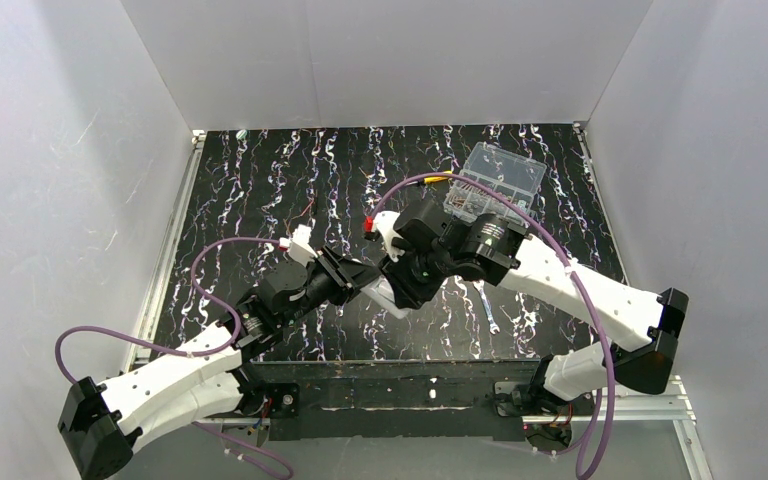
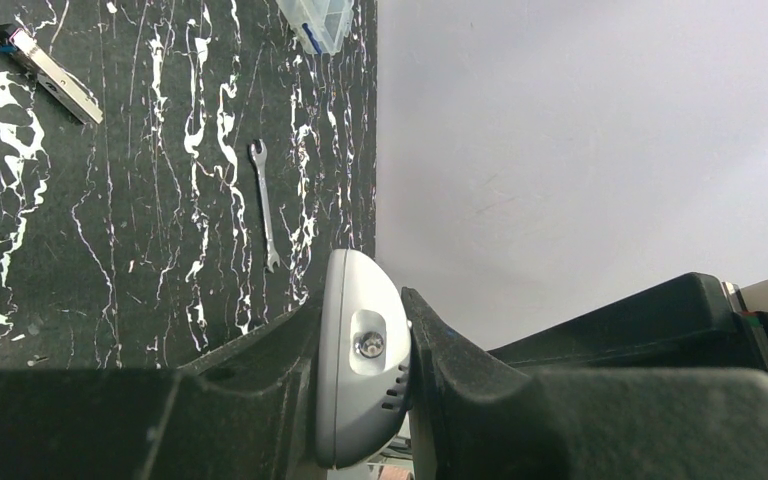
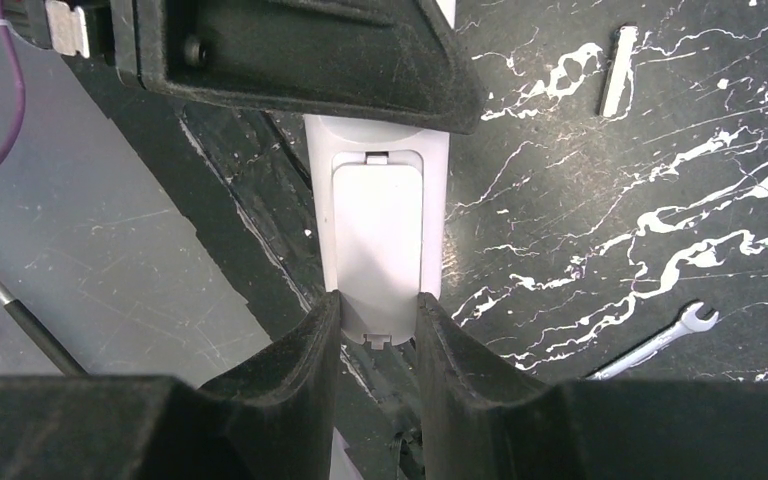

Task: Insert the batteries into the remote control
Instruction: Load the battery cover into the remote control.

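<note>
Right wrist view: arms meet above the counter (image 3: 610, 200) — left fingers (image 2: 450, 355) clamp the white remote control (image 3: 380, 135), right fingers hold its loose back cover (image 3: 380, 230).

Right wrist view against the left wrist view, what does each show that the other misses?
Only the right wrist shows the loose battery cover over the remote control, gripped by the right claw. Only the left wrist shows a screw in the remote's end and a clear box's corner. Both show the remote, clamped in the left claw, and the wrench.
</note>
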`<action>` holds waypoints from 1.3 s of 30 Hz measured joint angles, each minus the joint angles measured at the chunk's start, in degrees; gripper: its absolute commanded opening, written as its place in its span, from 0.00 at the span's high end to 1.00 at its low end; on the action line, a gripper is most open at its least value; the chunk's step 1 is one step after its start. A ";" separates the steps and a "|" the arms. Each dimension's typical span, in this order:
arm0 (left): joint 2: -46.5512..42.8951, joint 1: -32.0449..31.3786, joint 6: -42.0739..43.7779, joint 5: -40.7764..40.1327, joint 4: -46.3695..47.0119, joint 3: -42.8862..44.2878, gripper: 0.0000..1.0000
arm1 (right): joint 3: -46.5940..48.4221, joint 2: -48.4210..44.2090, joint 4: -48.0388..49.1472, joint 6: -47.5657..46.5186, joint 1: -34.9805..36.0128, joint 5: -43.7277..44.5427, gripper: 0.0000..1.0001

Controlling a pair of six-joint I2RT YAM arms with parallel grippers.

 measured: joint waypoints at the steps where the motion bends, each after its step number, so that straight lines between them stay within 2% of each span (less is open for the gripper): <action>1: 0.00 0.00 0.00 0.00 0.13 0.00 1.00 | 0.15 0.04 0.02 0.04 0.00 0.07 0.74; 28: 0.42 0.04 0.72 0.52 0.68 0.02 1.00 | 2.56 3.17 -1.53 2.49 0.00 0.11 0.73; 34: 0.66 0.04 0.87 0.52 0.70 0.02 1.00 | 2.58 3.74 -1.77 3.04 0.00 0.11 0.67; 39: 0.66 0.04 0.94 0.52 1.07 0.02 1.00 | 2.58 3.87 -1.75 3.10 0.00 0.17 0.58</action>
